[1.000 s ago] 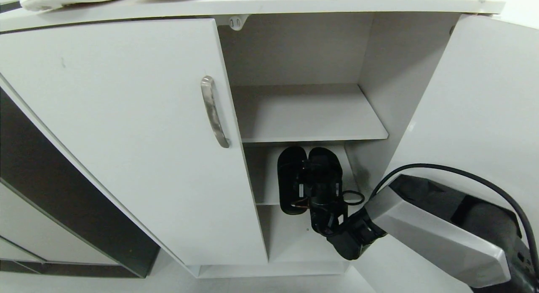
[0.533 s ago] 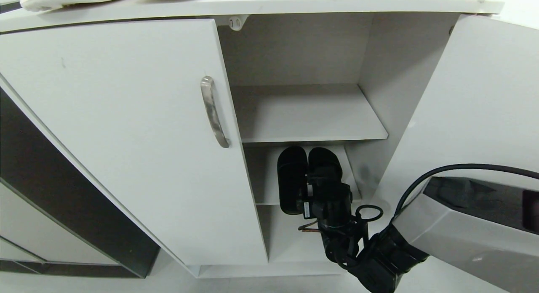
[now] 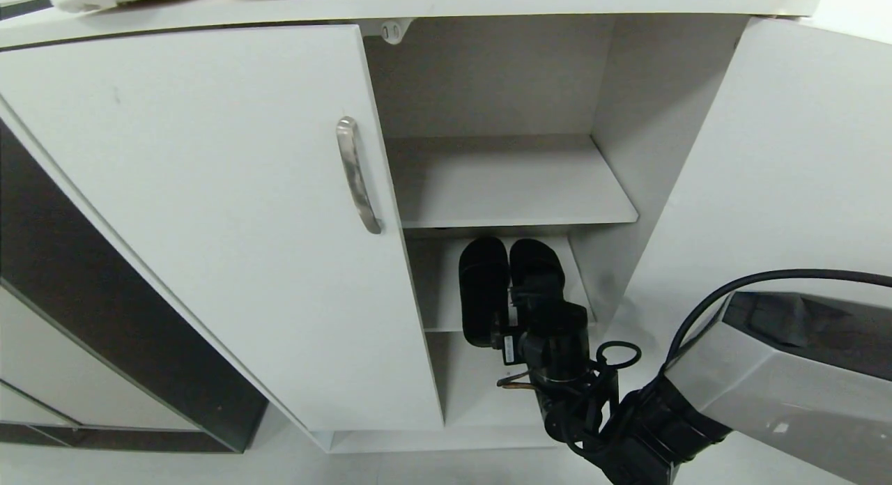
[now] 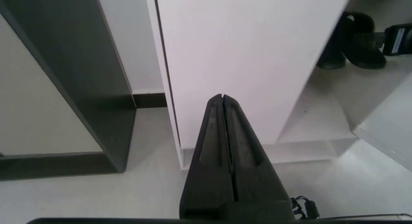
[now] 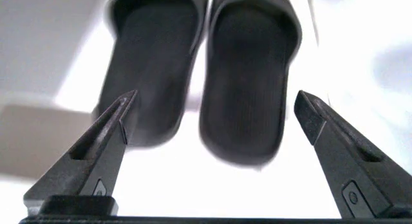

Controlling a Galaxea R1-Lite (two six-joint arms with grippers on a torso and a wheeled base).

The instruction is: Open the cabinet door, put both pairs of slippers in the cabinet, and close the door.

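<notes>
– Progress first: how far along are we?

– We judge ourselves about halfway. The cabinet (image 3: 488, 4) has its right door (image 3: 780, 157) swung wide at 3 o'clock of the opening, and the left door (image 3: 209, 192) at 9 o'clock is closed. One pair of black slippers (image 3: 509, 272) lies side by side on the lower shelf (image 3: 435, 290), toes inward and heels at the shelf's front edge.

– So what is left for us?

– As we read the task, a second pair has to go in, and then the right door must be shut. Neither step is done.

– And our hands?

– Our right hand (image 3: 536, 300) is spread wide and holds nothing. The slippers lie at its 12 o'clock, near the fingertips, and as far as we can tell they are not touching them. From the wrist, both heels (image 5: 199, 89) sit framed between the two fingers. Our left hand (image 4: 222, 98) has its fingers pressed together with nothing between them. It is low down, facing the closed left door, well apart from the slippers.
</notes>
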